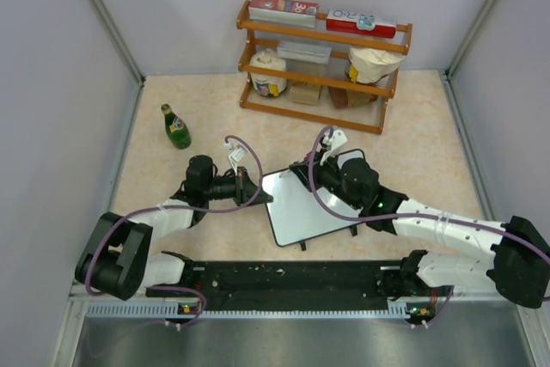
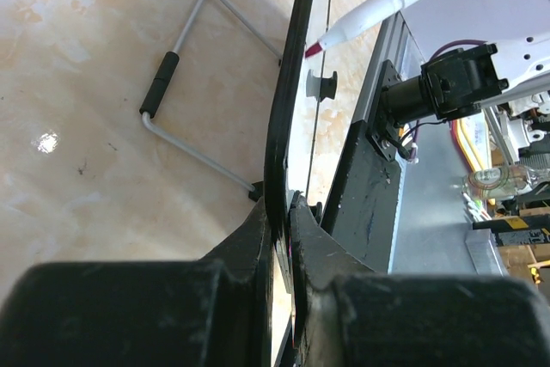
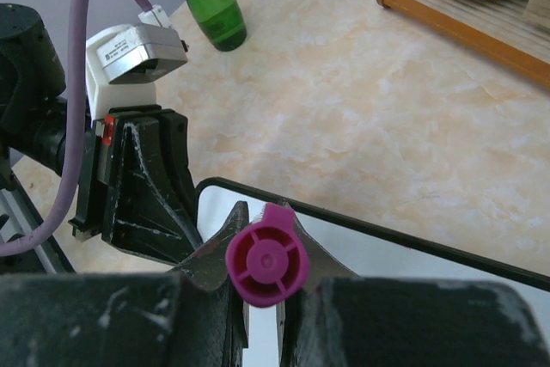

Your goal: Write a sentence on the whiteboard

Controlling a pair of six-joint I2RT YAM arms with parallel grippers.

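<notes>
The whiteboard (image 1: pixel 308 210) lies tilted at the table's middle, its face blank; no sentence shows on it. My left gripper (image 1: pixel 258 188) is shut on the board's left edge. In the left wrist view the black frame (image 2: pixel 288 100) runs edge-on out of my left gripper (image 2: pixel 282 212). My right gripper (image 1: pixel 312 175) hovers over the board's upper left part, shut on a marker. The marker's purple end cap (image 3: pixel 266 257) sits between my right gripper's (image 3: pixel 265 221) fingers. The marker's white body and pink tip (image 2: pixel 361 19) point at the board face, close to it; contact cannot be told.
A wooden rack (image 1: pixel 322 66) with boxes and bags stands at the back. A green bottle (image 1: pixel 176 126) stands at the left, also in the right wrist view (image 3: pixel 210 2). The board's wire stand (image 2: pixel 185 100) rests on the table behind it. Grey walls close both sides.
</notes>
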